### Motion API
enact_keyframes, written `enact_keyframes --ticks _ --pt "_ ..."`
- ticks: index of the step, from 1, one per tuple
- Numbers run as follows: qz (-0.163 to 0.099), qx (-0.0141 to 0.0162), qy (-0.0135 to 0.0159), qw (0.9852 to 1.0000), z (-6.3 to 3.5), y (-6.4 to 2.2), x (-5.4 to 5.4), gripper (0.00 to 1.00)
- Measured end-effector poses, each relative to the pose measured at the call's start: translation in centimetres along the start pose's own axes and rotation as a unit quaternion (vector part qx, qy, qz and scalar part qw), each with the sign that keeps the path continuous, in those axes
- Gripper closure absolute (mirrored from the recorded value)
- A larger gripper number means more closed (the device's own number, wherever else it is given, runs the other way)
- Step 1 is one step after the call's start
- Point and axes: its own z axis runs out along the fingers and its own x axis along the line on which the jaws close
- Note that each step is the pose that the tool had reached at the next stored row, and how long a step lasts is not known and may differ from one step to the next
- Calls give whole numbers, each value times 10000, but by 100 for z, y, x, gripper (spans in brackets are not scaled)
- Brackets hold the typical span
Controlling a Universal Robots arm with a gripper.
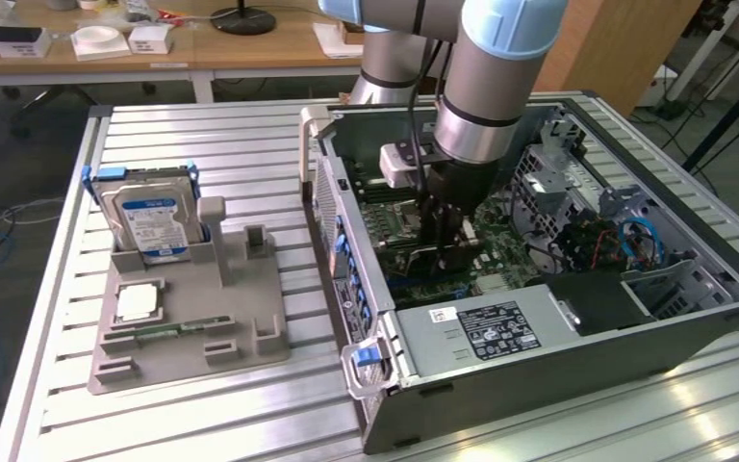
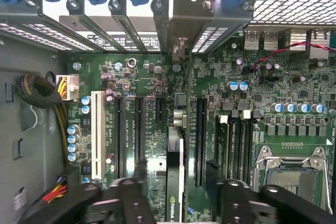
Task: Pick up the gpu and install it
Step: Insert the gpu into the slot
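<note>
The gpu (image 2: 175, 153) stands on edge in a motherboard slot, seen as a thin dark card with a green logo near the wrist. Its bracket end (image 2: 180, 45) reaches the rear slot openings of the case. My gripper (image 2: 176, 174) straddles the card. One black finger (image 2: 140, 171) is on each side, with a visible gap between each finger and the card, so the jaws are open and touch nothing. In the exterior view my gripper (image 1: 453, 252) is deep inside the open computer case (image 1: 562, 385), low over the motherboard (image 1: 498, 265).
A silver blue-labelled hard drive (image 1: 151, 223) stands in a grey fixture (image 1: 247, 318) on the exterior view's left, with a CPU (image 1: 136, 302) and a green RAM stick (image 1: 170, 330) in it. Inside the case are the power supply (image 1: 492, 327), drive cage (image 1: 562, 168) and cables (image 1: 614, 241).
</note>
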Motion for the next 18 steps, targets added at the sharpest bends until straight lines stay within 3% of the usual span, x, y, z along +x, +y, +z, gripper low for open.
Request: enact_keyframes --ticks 3,11,18 --pt "0 0 0 10000 0 0 0 37" --pt "0 -5 0 10000 -76 0 1 37" --pt "0 -5 1 10000 -206 0 3 37"
